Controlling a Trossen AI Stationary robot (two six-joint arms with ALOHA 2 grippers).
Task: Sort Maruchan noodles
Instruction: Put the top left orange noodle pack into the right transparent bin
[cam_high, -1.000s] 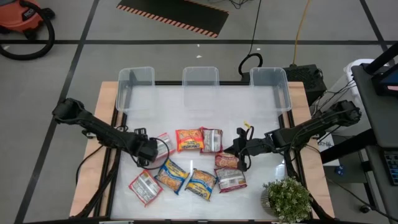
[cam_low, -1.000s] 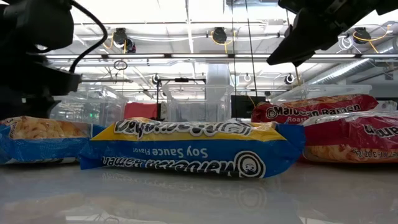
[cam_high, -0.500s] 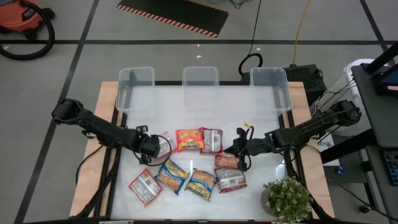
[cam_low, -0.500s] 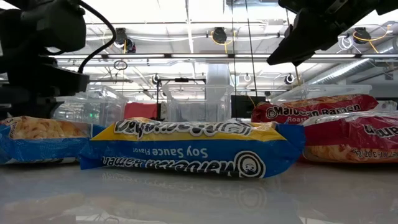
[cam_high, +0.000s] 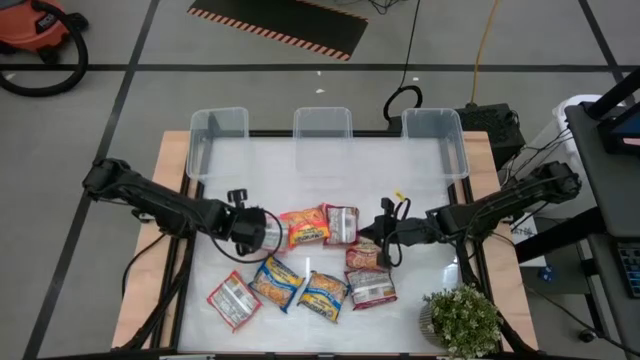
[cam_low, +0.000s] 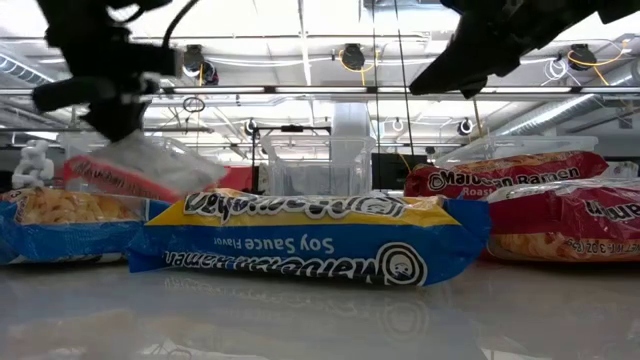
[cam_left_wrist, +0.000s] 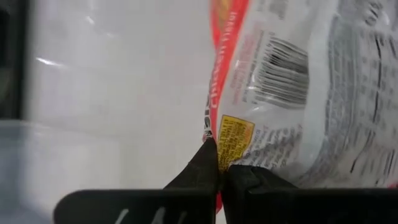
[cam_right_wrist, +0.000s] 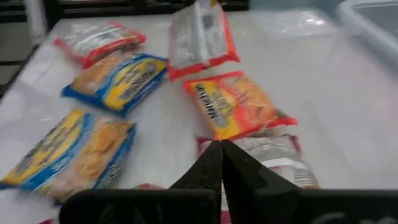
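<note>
Several Maruchan noodle packets lie flat on the white table: an orange-red one (cam_high: 305, 225), a maroon-and-white one (cam_high: 341, 224), two maroon ones (cam_high: 366, 257) (cam_high: 372, 288), two blue-and-yellow ones (cam_high: 277, 282) (cam_high: 323, 294) and a red-and-white one (cam_high: 233, 300). My left gripper (cam_high: 260, 230) is shut on another red-edged packet (cam_low: 135, 168), its white barcode back (cam_left_wrist: 292, 81) showing. My right gripper (cam_high: 380, 240) hangs shut above the maroon packets, with nothing between its fingers (cam_right_wrist: 211, 163). My left gripper pinches the packet's red-edged side seam beside a yellow label (cam_left_wrist: 231, 135) between its two fingers. The fingers slant down from the table's left side. The packet is lifted clear of the table and hangs tilted below the gripper (cam_low: 110, 125).
Three clear plastic bins (cam_high: 218, 135) (cam_high: 323, 130) (cam_high: 436, 135) stand along the far edge. A small potted plant (cam_high: 461, 320) sits at the near right corner. Bare white table (cam_high: 300, 180) lies between the bins and the packets.
My left gripper has shut on the red-edged packet, then risen and gone a little toward the table's right and far side. The packet, which lay flat, now hangs tilted clear of the table.
</note>
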